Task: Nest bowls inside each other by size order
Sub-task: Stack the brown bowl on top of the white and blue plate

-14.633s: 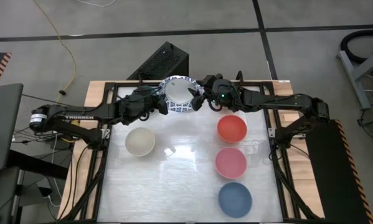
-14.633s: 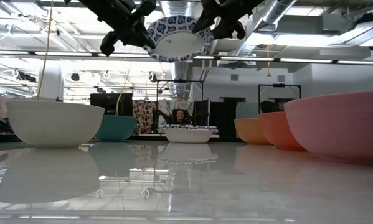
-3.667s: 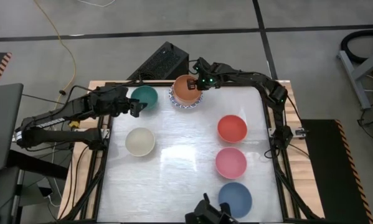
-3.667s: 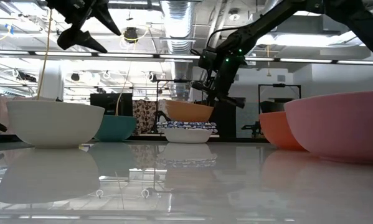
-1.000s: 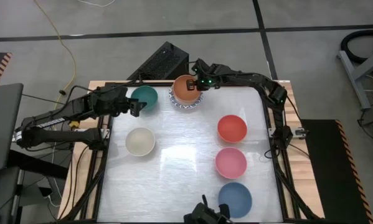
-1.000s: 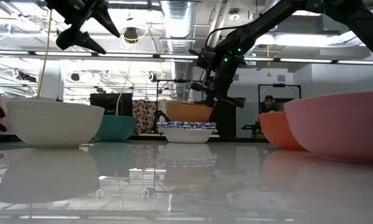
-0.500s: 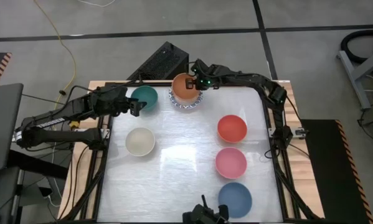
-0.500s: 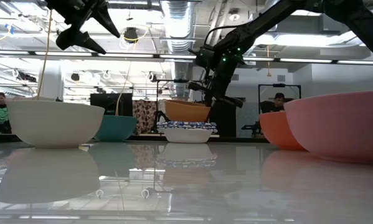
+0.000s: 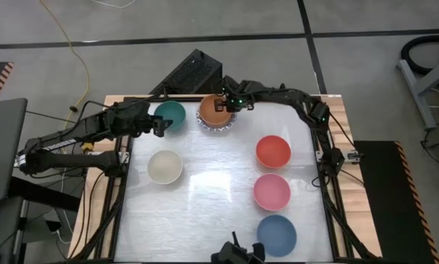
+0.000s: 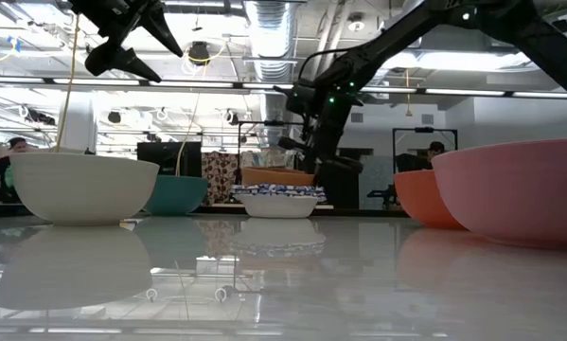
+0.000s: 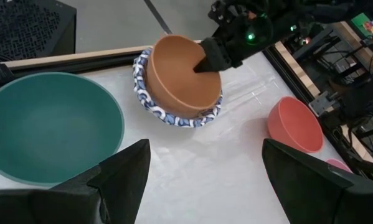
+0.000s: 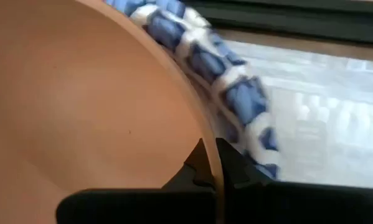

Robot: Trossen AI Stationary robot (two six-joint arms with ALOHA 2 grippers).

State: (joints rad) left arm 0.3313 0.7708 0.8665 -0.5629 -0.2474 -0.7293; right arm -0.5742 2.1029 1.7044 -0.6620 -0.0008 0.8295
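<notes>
An orange bowl (image 9: 212, 110) sits inside a white bowl with a blue patterned rim (image 9: 220, 126) at the table's far middle. My right gripper (image 9: 225, 103) is shut on the orange bowl's rim. A teal bowl (image 9: 170, 114) stands on the table left of them. My left gripper (image 9: 157, 126) hangs open and empty above the teal bowl's near left side; its wrist view shows the teal bowl (image 11: 49, 124) and the orange bowl (image 11: 183, 74). In the low view the orange bowl (image 10: 276, 176) sits low in the patterned bowl (image 10: 278, 200). My right gripper pinches the orange bowl's rim (image 12: 206, 134) on the bowl's far right side, one finger (image 12: 197, 167) inside the bowl and one finger (image 12: 235, 169) outside. The fingers slant down from the table's far right. The bowl rests in the patterned bowl.
A cream bowl (image 9: 164, 166) stands at the middle left. Red (image 9: 273, 151), pink (image 9: 271, 191) and blue (image 9: 276, 235) bowls stand in a row down the right side. A dark device (image 9: 236, 254) sits at the near edge.
My right gripper has gone down and a little toward the table's left edge with the orange bowl. The bowl, held tilted above the patterned bowl before, now sits lower inside it. The gripper keeps its hold on the rim.
</notes>
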